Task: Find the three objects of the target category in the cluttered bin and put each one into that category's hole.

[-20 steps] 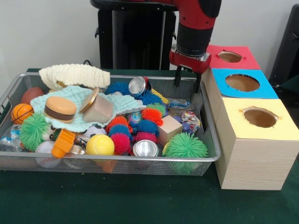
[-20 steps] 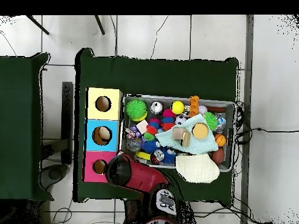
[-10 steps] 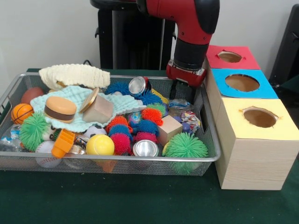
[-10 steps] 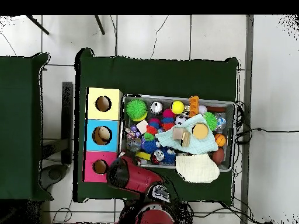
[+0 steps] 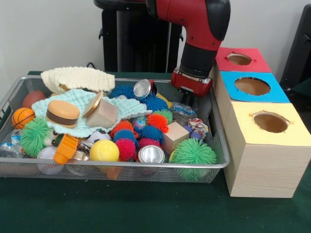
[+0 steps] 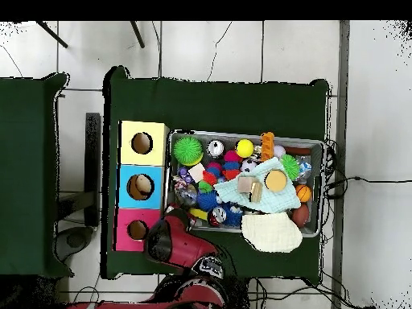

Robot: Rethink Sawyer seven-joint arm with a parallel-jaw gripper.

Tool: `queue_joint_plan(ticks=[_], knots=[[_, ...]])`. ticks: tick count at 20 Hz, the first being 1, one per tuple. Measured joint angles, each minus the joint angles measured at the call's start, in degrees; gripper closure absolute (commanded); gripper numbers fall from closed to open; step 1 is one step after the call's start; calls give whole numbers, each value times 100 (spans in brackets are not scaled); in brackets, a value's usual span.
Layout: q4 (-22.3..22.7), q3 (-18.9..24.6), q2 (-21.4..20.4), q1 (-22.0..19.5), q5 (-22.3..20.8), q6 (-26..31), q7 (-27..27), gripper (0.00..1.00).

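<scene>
— Where is the gripper [image 5: 190, 98] seen?
— It is lowered into the wire bin [image 5: 219, 164] at the far corner by the boxes, just above crinkled wrappers [image 5: 187, 112]. Its fingers are drawn close together, not spread.
— And the bin?
— It is set on the green table [image 5: 146, 208], beside the yellow box [image 5: 267, 160], and is crowded with toys.

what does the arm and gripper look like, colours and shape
The arm is a thick, rounded tube, glossy red at the elbow, with a black cylindrical wrist section below it. Under that sits a red, blocky gripper housing with a thin silver band on top and dark fingers underneath. From overhead it reads as a red shell with black joints. No markings are legible.
</scene>
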Motion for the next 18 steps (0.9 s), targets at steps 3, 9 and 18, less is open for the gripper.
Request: queue_joint_plan(ticks=[3, 9, 18], knots=[[0, -50, 14, 75, 100, -2, 0, 100], [4, -77, 25, 121, 231, -1, 0, 100], [16, -44, 22, 69, 284, -2, 1, 100]])
